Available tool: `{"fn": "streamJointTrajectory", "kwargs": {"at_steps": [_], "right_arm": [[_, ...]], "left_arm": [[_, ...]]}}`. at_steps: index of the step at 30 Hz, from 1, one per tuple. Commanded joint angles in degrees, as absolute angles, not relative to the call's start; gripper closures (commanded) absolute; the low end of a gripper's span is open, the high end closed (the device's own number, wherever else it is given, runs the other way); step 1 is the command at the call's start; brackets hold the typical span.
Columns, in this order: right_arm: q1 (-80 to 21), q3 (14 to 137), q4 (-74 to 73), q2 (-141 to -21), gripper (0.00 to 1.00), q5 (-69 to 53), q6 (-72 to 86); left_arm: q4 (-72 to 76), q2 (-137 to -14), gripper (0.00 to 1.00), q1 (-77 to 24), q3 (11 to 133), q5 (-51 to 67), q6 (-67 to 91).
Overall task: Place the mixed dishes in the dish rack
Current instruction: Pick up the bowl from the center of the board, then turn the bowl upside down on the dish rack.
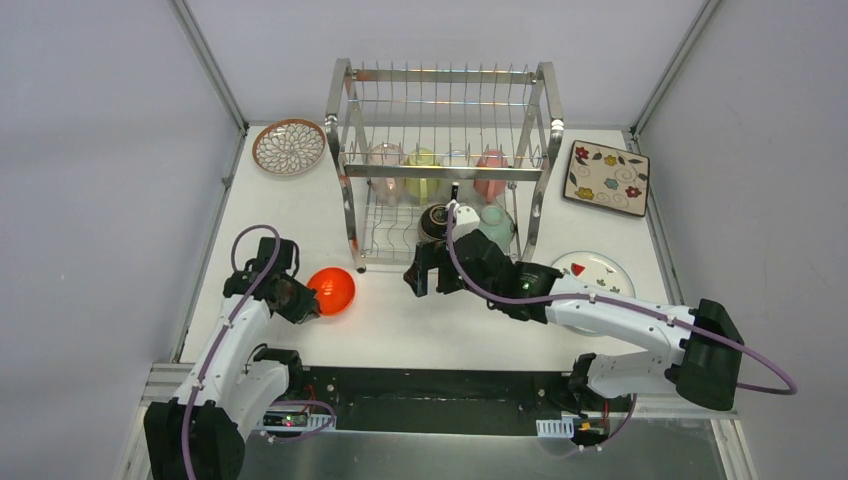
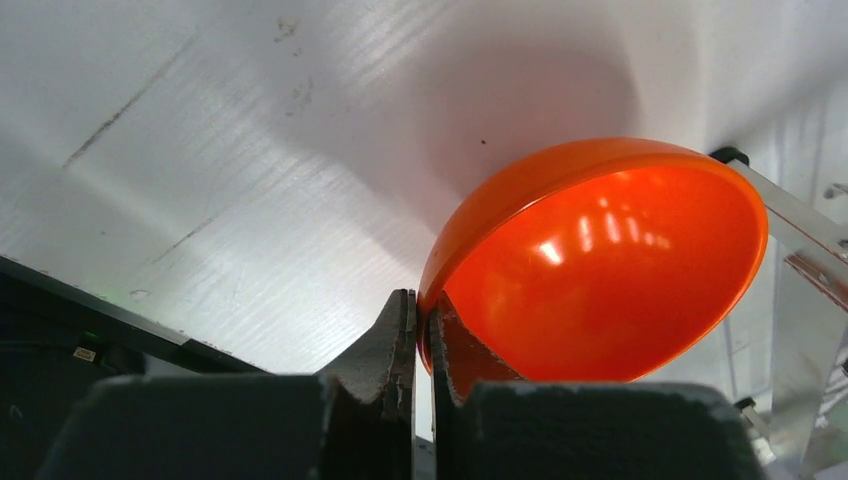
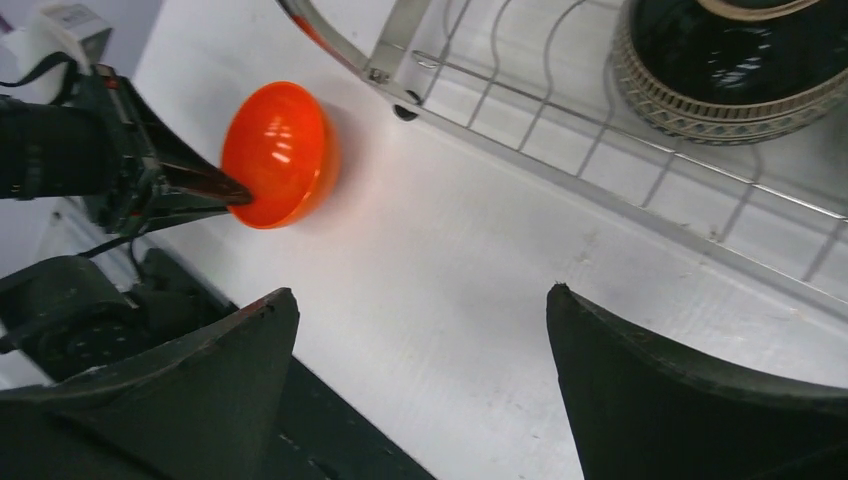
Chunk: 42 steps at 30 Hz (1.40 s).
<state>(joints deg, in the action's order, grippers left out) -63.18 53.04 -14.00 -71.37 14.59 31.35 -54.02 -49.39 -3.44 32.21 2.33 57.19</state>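
My left gripper (image 1: 306,298) is shut on the rim of the orange bowl (image 1: 332,290), which is tipped on its side over the table left of the dish rack (image 1: 440,160); the rim sits between the fingers in the left wrist view (image 2: 425,325). The bowl (image 3: 277,155) also shows in the right wrist view. My right gripper (image 1: 424,279) is open and empty in front of the rack (image 3: 520,120). A brown bowl (image 1: 436,220) and a mint bowl (image 1: 494,226) sit on the lower tier with pastel cups (image 1: 455,172) behind.
A petal-pattern plate (image 1: 289,146) lies at the back left. A square floral plate (image 1: 606,177) lies at the back right. A white strawberry plate (image 1: 592,272) lies partly under my right arm. The table's front edge runs near the arm bases.
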Motion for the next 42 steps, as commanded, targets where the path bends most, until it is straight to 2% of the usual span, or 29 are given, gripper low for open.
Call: {"fn": "streamJointTrajectory", "kwargs": {"at_steps": [1, 6, 13, 23, 32, 42], "right_arm": [[-64.69, 50.76, -2.82, -72.65, 0.04, 10.28, 43.16], [-65.47, 48.86, 3.31, -75.45, 0.04, 10.22, 50.26], [-66.01, 47.19, 7.95, -74.52, 0.02, 7.87, 53.42], [-66.18, 46.35, 12.32, -74.71, 0.01, 7.87, 51.52], [-66.21, 47.66, 13.26, -76.96, 0.01, 6.35, 55.18], [-66.09, 45.24, 20.52, -78.01, 0.24, 4.33, 54.21]], "left_arm": [[-51.69, -46.54, 1.00, -4.15, 32.93, 7.02, 55.22], [-46.86, -41.06, 1.00, -4.22, 32.20, 17.15, 48.91], [-34.16, -30.18, 1.00, -4.35, 27.67, 32.97, 50.37], [-25.50, -33.09, 1.00, -4.48, 25.86, 45.67, 47.03], [-19.10, -32.51, 1.00, -4.66, 24.44, 49.57, 48.87], [-17.47, -34.45, 1.00, -4.66, 23.06, 50.19, 52.00]]}}
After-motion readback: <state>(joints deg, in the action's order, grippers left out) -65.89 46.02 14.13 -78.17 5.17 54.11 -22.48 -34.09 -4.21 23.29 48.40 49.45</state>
